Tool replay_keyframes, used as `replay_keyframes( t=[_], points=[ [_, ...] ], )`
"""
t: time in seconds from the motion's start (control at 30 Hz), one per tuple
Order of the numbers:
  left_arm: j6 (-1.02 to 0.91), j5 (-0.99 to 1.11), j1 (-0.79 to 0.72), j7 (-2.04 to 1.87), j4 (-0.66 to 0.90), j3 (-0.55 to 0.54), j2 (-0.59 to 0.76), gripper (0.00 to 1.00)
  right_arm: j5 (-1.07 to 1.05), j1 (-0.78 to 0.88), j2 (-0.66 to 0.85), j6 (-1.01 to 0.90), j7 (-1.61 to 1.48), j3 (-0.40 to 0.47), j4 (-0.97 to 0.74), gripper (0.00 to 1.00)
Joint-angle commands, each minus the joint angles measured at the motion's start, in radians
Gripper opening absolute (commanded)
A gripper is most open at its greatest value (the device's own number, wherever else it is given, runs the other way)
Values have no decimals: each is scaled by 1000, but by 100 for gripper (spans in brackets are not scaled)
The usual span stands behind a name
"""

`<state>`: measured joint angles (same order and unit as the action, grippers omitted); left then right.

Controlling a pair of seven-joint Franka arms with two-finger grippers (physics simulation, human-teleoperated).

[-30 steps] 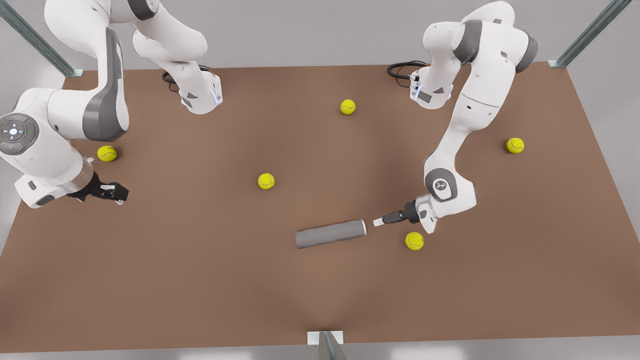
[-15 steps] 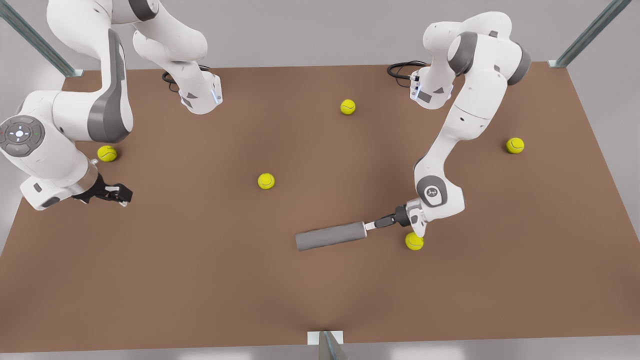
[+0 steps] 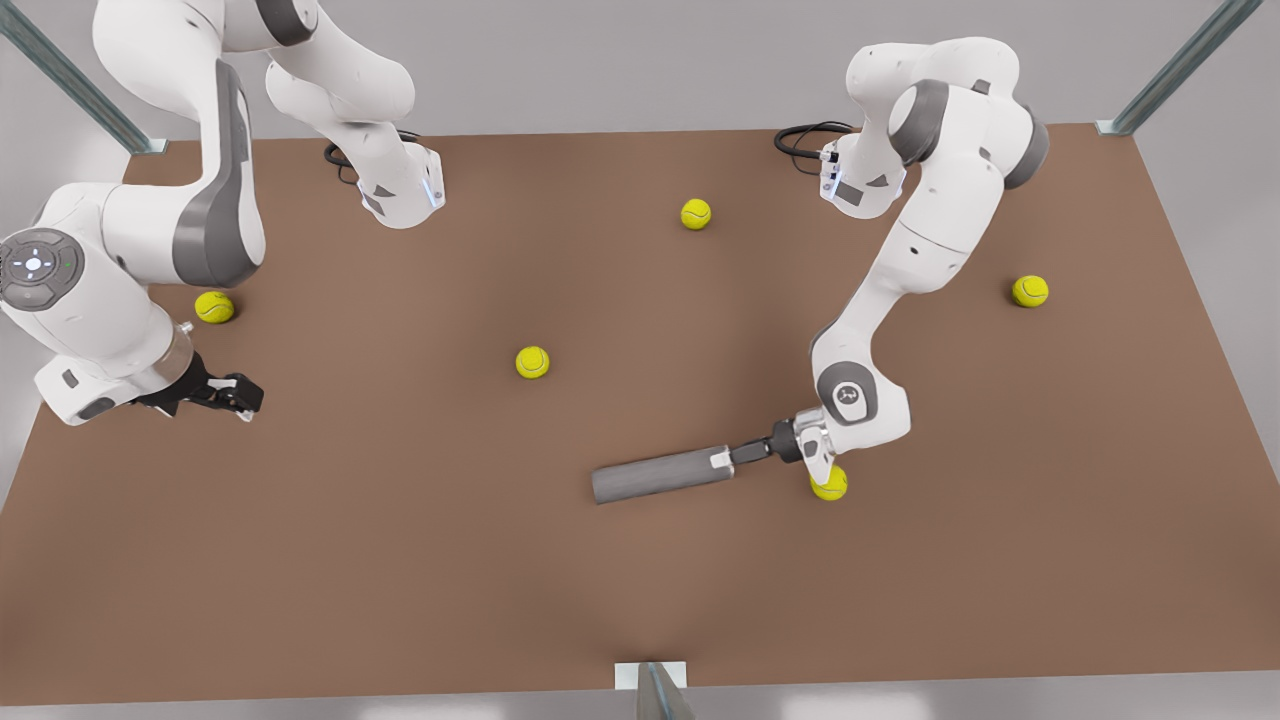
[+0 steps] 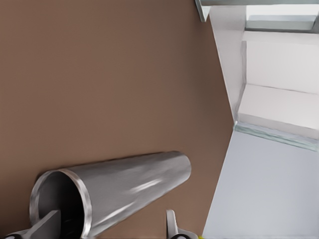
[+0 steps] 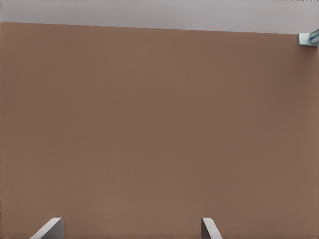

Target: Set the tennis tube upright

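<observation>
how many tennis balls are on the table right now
5: one far back, one mid-table, one by the front view's left edge, one at its right, one partly hidden under the left pincer's wrist.
</observation>
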<state>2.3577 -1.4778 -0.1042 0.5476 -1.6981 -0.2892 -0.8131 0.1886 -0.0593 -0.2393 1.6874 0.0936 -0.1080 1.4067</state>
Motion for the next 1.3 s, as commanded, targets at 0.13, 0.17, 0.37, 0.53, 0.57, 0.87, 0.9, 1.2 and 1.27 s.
replay_keyframes(
  t=[0.13,0.17,0.37,0.53,0.57,0.87,0.9,1.2,1.27],
  points=[
    [0,-1,0,0,0,-19,-9,100,0,-2,0,0,2,-1,0,100],
    [0,-2,0,-5,11,-24,-15,100,0,-4,0,0,2,-1,0,100],
    [0,2,0,-6,15,-48,-29,100,0,-4,0,0,2,-1,0,100],
    [0,1,0,-8,15,-48,-29,100,-1,-2,0,0,2,-1,0,100],
    [0,1,0,-9,15,-48,-31,96,-3,-2,0,0,2,-1,0,100],
    [-2,4,0,-31,38,-48,-32,60,0,-5,2,0,-3,-1,0,100],
    [-2,4,0,-31,38,-48,-31,59,-8,-11,0,0,-12,-2,-2,100],
    [-3,13,3,-31,38,-58,-29,50,-110,-34,-5,2,-8,4,0,100],
    [-3,13,3,-32,38,-58,-28,48,-86,-39,-5,0,-3,4,0,100]
  ],
)
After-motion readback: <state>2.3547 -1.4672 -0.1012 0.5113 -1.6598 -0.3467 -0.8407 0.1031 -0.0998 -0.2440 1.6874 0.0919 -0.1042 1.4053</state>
